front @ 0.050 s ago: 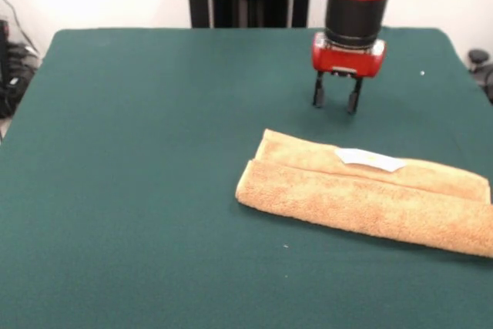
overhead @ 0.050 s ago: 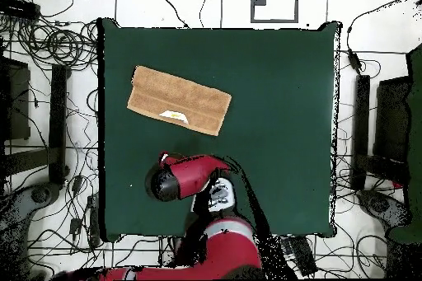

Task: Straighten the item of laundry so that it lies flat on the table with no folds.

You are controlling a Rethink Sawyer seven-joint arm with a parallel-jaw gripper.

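**Folded towel waits near the table's edge, open gripper hanging just behind it**

The orange-tan terry-cloth towel lies doubled over into a long narrow strip on the large table covered in dark green felt-like cloth. In the front view it sits toward the right edge of the table, its far end running out of the picture there; in the overhead view it lies slightly askew near one corner, well inside the table's edges. A small white tag shows on the lower layer, close to the long edge that faces the robot.

It looks soft and limp — thick pile, light enough for one pinch to lift, but certain to sag and drape rather than hold a shape. On felt it will probably cling a little and drag instead of sliding cleanly. I would judge the best hold to be on the top layer alone, at a corner or along the free long edge near the tag, so that the fold can be peeled open; pinching through both layers would only shift the whole strip.

The red and black gripper hangs over bare felt just beyond the towel's tagged edge, near it but apart. Its two dark fingers point straight down with a clear gap between them — spread, holding nothing, and touching neither towel nor, as far as I can tell, the table.
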